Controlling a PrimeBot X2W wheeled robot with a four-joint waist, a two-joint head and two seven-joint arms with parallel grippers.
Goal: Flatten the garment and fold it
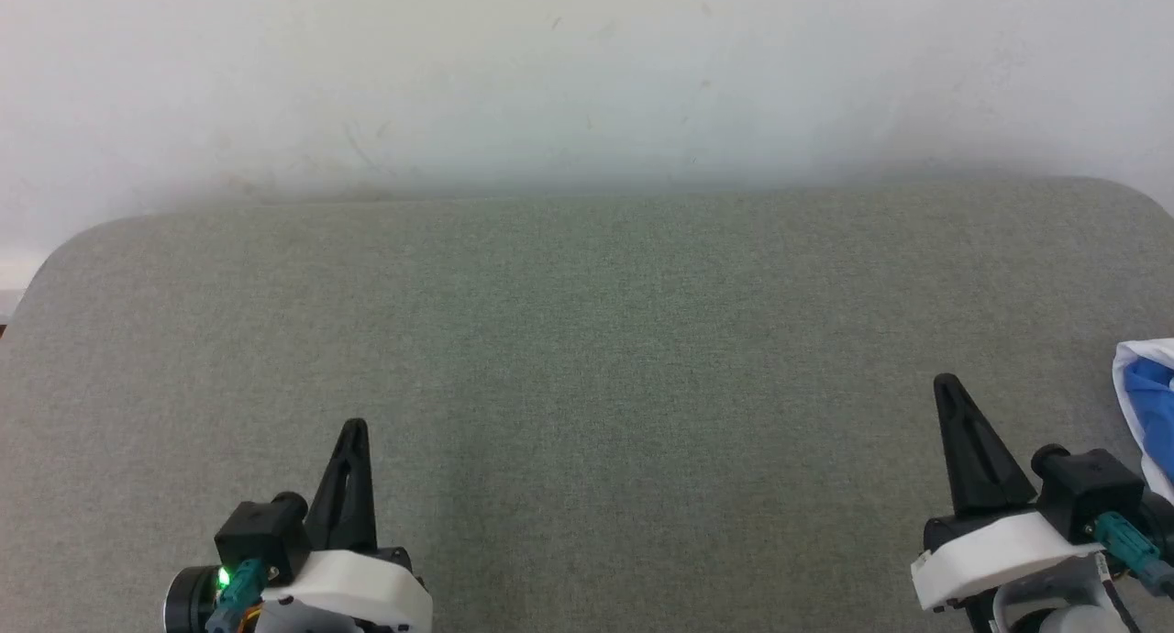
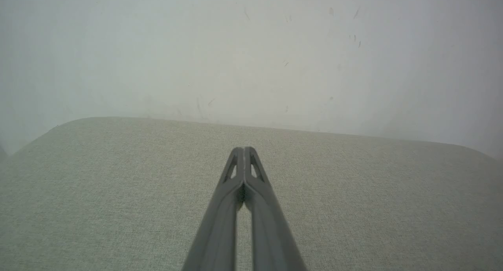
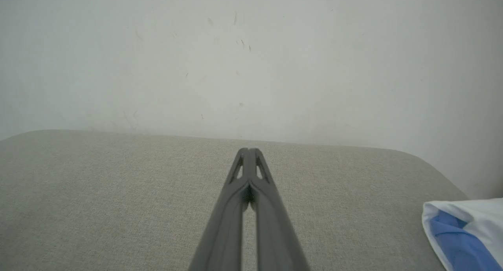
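Note:
The garment (image 1: 1148, 404), white with a blue part, lies at the far right edge of the grey fabric surface (image 1: 587, 358), mostly cut off by the frame. In the right wrist view a folded corner of the garment (image 3: 463, 231) shows at the lower right. My right gripper (image 1: 949, 385) sits just left of it, shut and holding nothing, fingertips together (image 3: 249, 151). My left gripper (image 1: 354, 427) rests at the lower left, far from the garment, also shut and holding nothing (image 2: 243, 149).
A scuffed white wall (image 1: 587, 73) stands right behind the surface's far edge. The surface has rounded far corners (image 1: 64, 248). Bare grey fabric stretches between the two grippers.

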